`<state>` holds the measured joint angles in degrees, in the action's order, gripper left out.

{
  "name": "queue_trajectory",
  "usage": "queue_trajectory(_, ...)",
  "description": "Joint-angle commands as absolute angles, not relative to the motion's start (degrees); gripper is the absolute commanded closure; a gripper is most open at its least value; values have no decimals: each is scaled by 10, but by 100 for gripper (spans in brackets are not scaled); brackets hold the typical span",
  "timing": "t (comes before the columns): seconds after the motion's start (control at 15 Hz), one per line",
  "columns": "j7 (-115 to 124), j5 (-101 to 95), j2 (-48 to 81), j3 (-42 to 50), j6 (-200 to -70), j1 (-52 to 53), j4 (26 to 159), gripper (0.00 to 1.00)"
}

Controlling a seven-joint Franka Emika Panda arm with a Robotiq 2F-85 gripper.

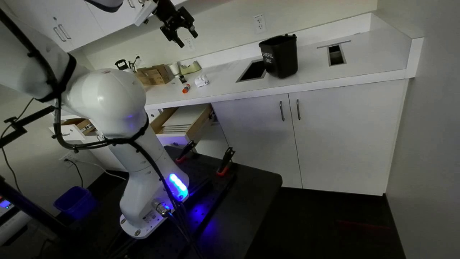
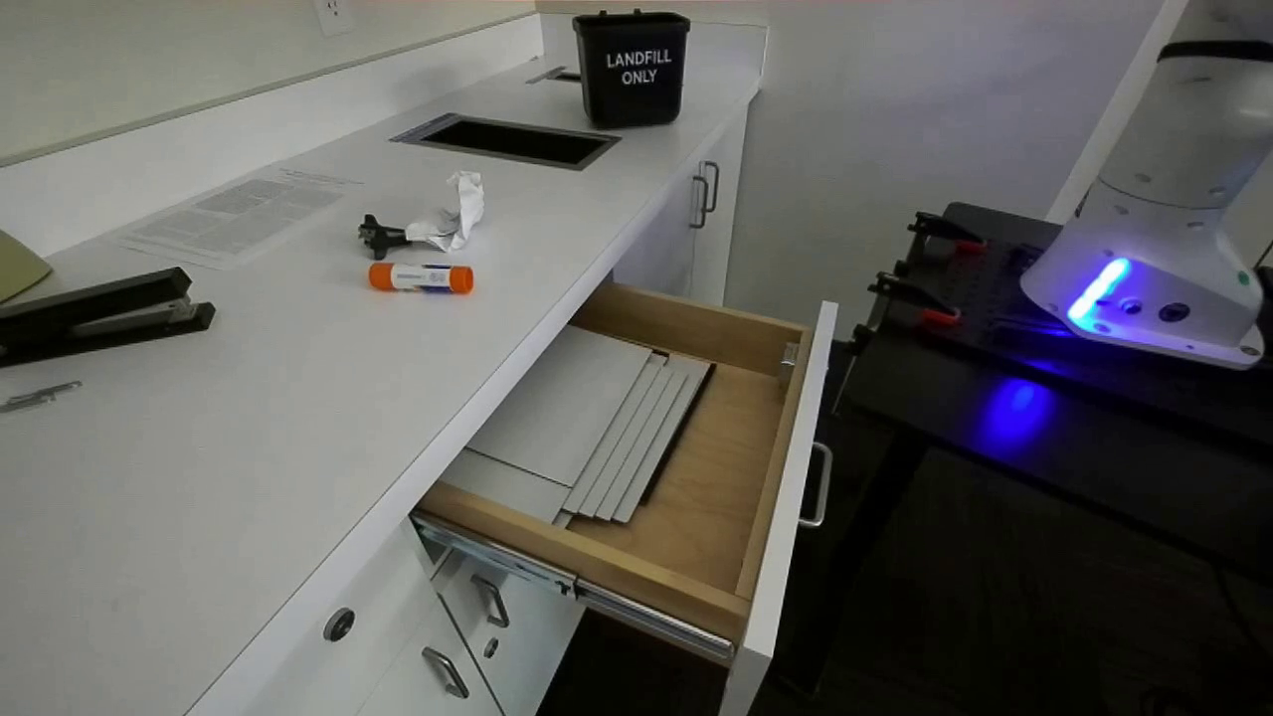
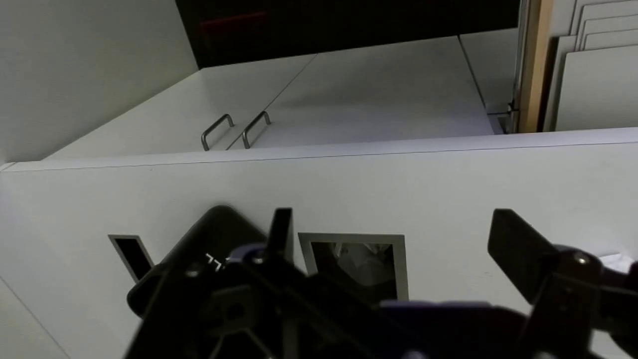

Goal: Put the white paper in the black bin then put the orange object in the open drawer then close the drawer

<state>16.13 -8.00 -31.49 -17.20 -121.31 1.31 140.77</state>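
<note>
Nothing looks done yet, to judge by the layout. In an exterior view the crumpled white paper (image 2: 459, 215) lies on the tabletop (image 2: 298, 418) at one o'clock from the orange-ended glue stick (image 2: 422, 278); the black bin (image 2: 634, 85) stands farther off, between one and two, and the drawer (image 2: 726, 467) gapes at four. The end effector (image 1: 188, 39) hangs spread wide, holding nothing. All three steps (paper, glue stick, closing) remain.
</note>
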Motion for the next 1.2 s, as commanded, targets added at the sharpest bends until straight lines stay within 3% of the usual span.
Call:
queue_trajectory(0.0, 167, -84, -294, -168, -1236, 37, 1394, 0)
queue_trajectory(0.53, 163, -51, -106, -192, -1375, 98, 1305, 0)
queue_trajectory(0.87, 264, -157, 42, -195, -1416, 104, 1231, 0)
queue_trajectory(0.93, 229, -130, -15, -183, -1414, 113, 1279, 0)
queue_trajectory(1.13, 234, -134, 12, -173, -1414, 122, 1267, 0)
